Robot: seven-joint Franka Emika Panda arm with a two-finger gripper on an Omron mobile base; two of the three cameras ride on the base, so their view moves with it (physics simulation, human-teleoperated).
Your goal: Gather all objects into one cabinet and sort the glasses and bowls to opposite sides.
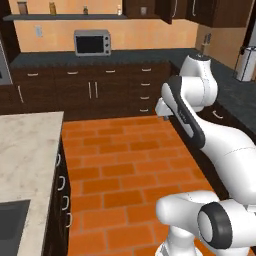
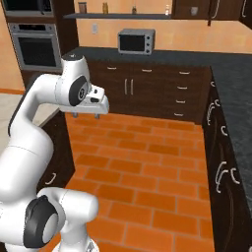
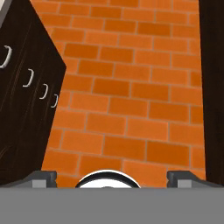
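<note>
Jaws spread wide, empty, over brick floor [image 3: 131, 109]. Cup [image 2: 195, 10] in far cabinet [image 2: 189, 7]: light, breakable; grip by rim.

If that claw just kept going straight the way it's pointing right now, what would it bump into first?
The open gripper points down at the orange brick floor, so it would probably meet the floor first. Nothing shows between them, though the dark island cabinet stands close on one side.

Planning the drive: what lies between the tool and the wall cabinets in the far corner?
In both base views, the open tool hangs over bare brick floor; beyond it stand the base cabinets under a dark counter carrying the toaster oven.
</note>
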